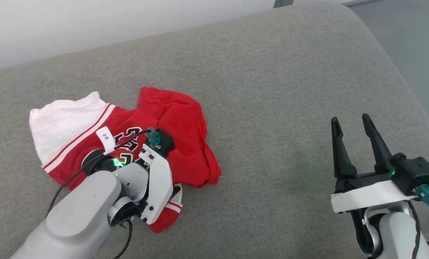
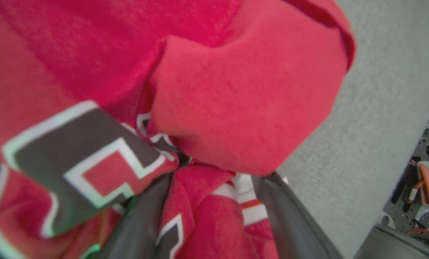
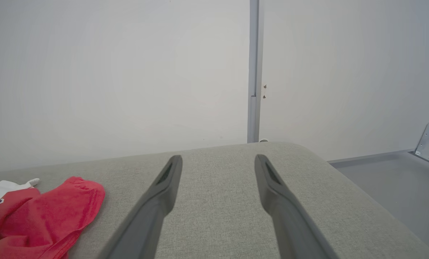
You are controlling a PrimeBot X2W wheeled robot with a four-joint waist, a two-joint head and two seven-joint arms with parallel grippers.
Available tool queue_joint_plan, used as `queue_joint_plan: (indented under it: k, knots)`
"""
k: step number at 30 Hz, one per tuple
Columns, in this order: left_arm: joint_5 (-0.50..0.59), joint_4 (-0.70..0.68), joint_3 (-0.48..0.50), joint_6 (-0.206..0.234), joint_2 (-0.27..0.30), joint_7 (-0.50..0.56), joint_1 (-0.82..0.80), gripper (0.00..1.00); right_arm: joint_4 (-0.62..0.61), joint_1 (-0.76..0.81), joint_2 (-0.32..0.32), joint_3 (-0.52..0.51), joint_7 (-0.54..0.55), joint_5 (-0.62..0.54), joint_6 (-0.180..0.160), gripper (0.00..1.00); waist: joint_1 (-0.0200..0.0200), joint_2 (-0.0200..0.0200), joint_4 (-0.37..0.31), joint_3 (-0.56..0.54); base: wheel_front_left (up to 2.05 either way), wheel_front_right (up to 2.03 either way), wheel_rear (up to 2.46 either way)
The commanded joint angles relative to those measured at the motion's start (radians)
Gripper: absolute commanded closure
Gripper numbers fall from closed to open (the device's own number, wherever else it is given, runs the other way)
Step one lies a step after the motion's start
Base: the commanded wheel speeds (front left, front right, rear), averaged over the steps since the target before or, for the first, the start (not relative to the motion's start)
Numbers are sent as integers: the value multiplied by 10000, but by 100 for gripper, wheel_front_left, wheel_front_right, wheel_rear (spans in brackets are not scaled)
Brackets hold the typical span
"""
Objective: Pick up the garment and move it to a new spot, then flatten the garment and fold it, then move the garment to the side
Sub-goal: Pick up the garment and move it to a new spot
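Red garment [image 1: 178, 118] lies crumpled on grey cushion [image 1: 279, 72]; left gripper [image 2: 218, 176] fingers spread slack amid its lettering, right gripper [image 1: 350, 119] fingers parted, empty, well right of it. Relocation likely done; flattening next: grab hem corners.

Crumpled red garment [image 2: 236, 100] (black letters), left tool [image 2: 220, 180] splayed amid folds, grey surface [image 2: 380, 108] beside

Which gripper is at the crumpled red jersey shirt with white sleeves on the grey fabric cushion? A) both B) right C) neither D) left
D: the left gripper sits, jaws apart, in the folds of the red jersey shirt; the right gripper stands open and apart over bare grey fabric cushion.
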Motion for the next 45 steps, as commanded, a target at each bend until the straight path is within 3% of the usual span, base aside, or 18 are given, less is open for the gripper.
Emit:
queue_joint_plan:
  k: [1,9,15,22,32,39,45]
  knots:
    - [-105,378,-42,2,188,-85,284,0,-68,-34,-36,-13,-51,-38,1,0,0,-1,120,-47,0,0,0]
    - [-469,-199,934,118,154,-1781,-84,0,-99,129,-289,-97,-51,-90,-1,0,0,-1,701,-506,0,0,0]
    - [-660,-804,1753,312,534,-3496,531,0,-26,312,-553,-117,-51,-31,1,0,0,-1,1211,-904,0,0,0]
    - [-720,-1233,2762,805,875,-5889,1603,0,214,578,-884,-171,-51,10,1,0,0,-1,1773,-1404,0,0,0]
    - [-867,-1386,3840,1476,1126,-8362,3318,0,436,926,-1071,-253,-51,12,-1,0,0,-1,2277,-1952,0,0,0]
    - [-1098,-1443,4485,1777,1241,-9612,4773,0,486,1088,-1196,-359,-51,17,-1,0,0,-1,2576,-2177,0,0,0]
    - [-982,-1557,5111,1822,1241,-9939,5664,0,492,1230,-1187,-438,-52,-16,-1,0,0,-1,2769,-2289,0,0,0]
